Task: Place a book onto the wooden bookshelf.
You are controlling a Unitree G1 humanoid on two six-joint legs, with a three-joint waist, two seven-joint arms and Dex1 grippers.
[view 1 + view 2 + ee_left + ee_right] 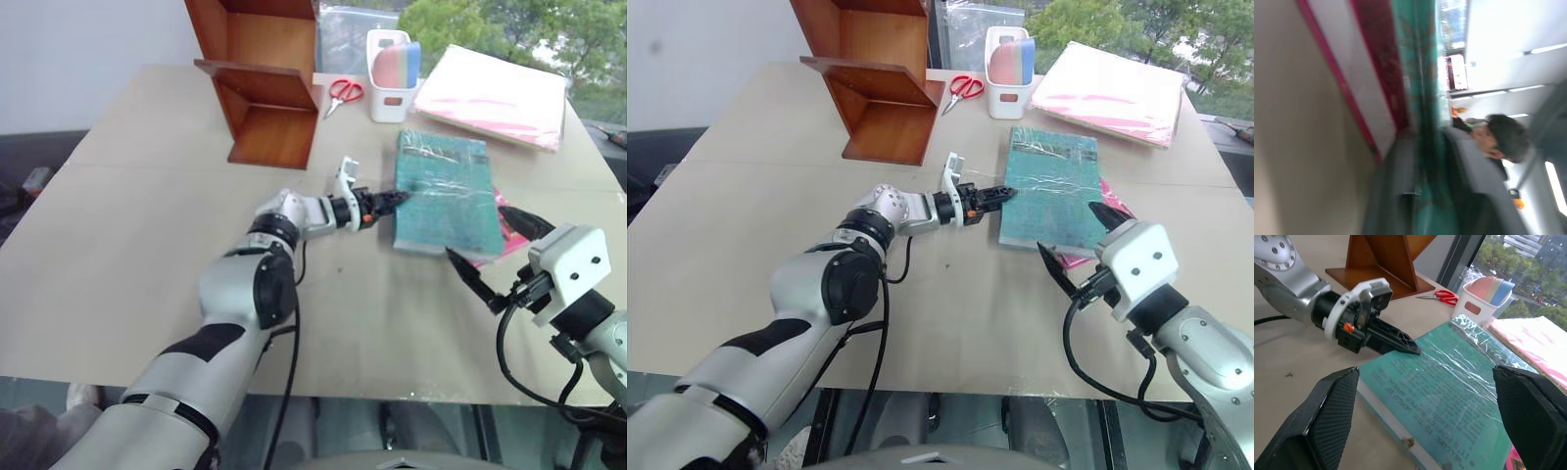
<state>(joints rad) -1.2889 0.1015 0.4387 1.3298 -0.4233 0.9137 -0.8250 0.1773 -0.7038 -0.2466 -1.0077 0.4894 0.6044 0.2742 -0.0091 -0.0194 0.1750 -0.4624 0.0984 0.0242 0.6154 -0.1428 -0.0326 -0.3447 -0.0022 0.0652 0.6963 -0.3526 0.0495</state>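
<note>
Left gripper (397, 199) clamped on thick teal plastic-wrapped book (446, 191) edge; right gripper (490, 257) open nearby. Grasp step; next lift toward reddish-brown wooden bookshelf (263, 78).

One teal book (443, 191), one pink book (511, 235), one wooden bookshelf (265, 83), one pair of scissors (343, 93), one white caddy (392, 78), one pink folder (495, 95).

This looks like an office or lab to me: I stand at a plain beige table (147, 245) beside a big window (1528, 254) with trees and city buildings outside. Red scissors (343, 93), a white caddy (390, 83) and a pink folder (500, 93) lie about; ceiling strip lights (1547, 49) glow above a seated person (1498, 142).
</note>
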